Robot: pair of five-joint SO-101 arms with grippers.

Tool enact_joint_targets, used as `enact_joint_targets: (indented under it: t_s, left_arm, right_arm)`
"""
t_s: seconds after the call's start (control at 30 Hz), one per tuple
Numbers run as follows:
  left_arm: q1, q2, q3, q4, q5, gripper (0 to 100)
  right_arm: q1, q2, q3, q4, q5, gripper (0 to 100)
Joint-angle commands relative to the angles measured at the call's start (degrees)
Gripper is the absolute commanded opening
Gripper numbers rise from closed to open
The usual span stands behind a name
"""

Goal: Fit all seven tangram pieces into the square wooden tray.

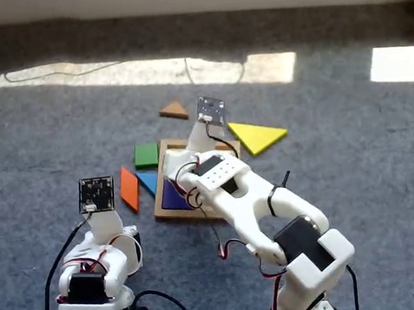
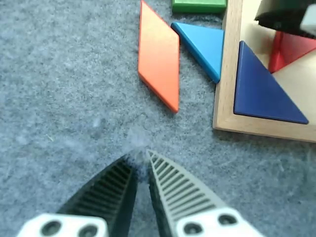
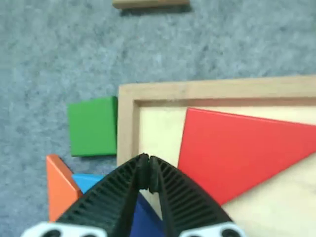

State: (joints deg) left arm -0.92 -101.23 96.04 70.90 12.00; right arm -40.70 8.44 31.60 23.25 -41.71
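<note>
**High view:** the square wooden tray (image 1: 160, 192) lies on grey carpet (image 1: 363, 176) with a dark blue triangle (image 1: 173, 195) inside. A yellow triangle (image 1: 256, 135) and a brown triangle (image 1: 174, 111) lie loose beyond it.

**Left wrist view:** the left hand (image 2: 140, 157) is clenched and empty above the carpet, near the orange parallelogram (image 2: 158, 54). A light blue triangle (image 2: 202, 44) lies just beside the tray.

**Right wrist view:** the right hand (image 3: 146, 170) is clenched on nothing over a tray corner. A red triangle (image 3: 247, 148) is inside and a green square (image 3: 93, 126) just outside.

The pieces appear thin, stiff and light, and are probably best pinched across opposite edges.
</note>
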Motion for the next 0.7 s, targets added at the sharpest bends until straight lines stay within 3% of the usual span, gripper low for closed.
enact_joint_targets:
  t_s: [0.0,0.2,0.5,0.67]
  left_arm:
    - [-0.1,-2.0,1.2,0.3,-0.2,0]
    - [-0.1,-2.0,1.2,0.3,-0.2,0]
    - [-0.1,-2.0,1.2,0.3,-0.2,0]
    - [-0.1,-2.0,1.2,0.3,-0.2,0]
  right_arm:
    - [0.7,-0.9,-0.7,7.0,0.8,0.4]
    - [4.7,-0.9,-5.1,24.2,9.8,0.4]
    - [7.9,-0.9,-15.3,44.4,17.2,0.4]
    - [7.9,-0.9,-22.4,52.1,17.8,0.4]
